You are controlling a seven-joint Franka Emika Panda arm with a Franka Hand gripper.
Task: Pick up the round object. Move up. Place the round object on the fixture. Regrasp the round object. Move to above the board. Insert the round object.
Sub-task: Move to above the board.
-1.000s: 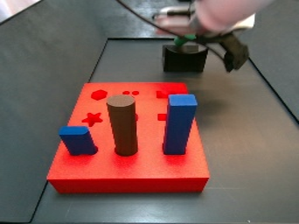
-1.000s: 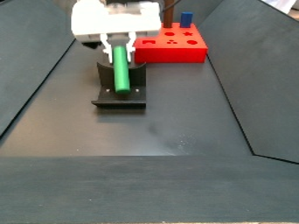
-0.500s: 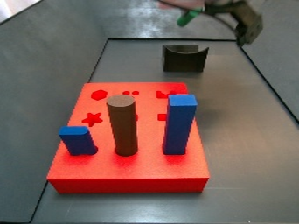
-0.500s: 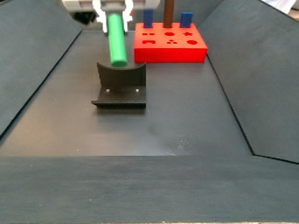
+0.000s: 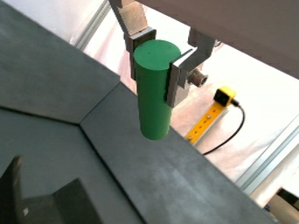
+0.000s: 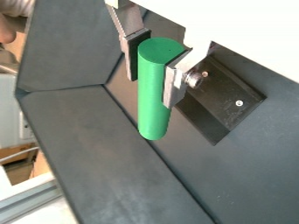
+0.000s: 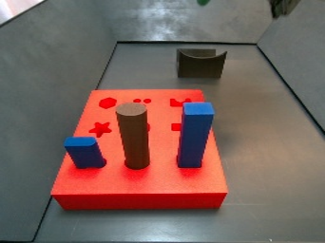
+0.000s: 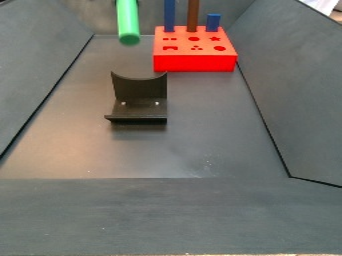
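Since half a second ago I have risen further: in a side view my pincer has left the top edge, and only the lower end of the green cylinder (image 8: 128, 22) hangs into the picture, high above the fixture (image 8: 138, 98). A second ago that cylinder stood right on the fixture. The red board (image 7: 140, 152) with its brown peg (image 7: 133, 137) and blue blocks has not shifted, and the fixture (image 7: 200, 63) sits bare behind it on the table (image 7: 254, 142).

In both wrist views my pincer (image 5: 163, 54) is clamped on the green cylinder (image 5: 153, 90), one silver finger (image 5: 186, 66) pressed on each side of its upper end (the lower end sticks out free beyond the pads). My pincer (image 6: 159, 59) grips the cylinder (image 6: 155, 88) the same way there.
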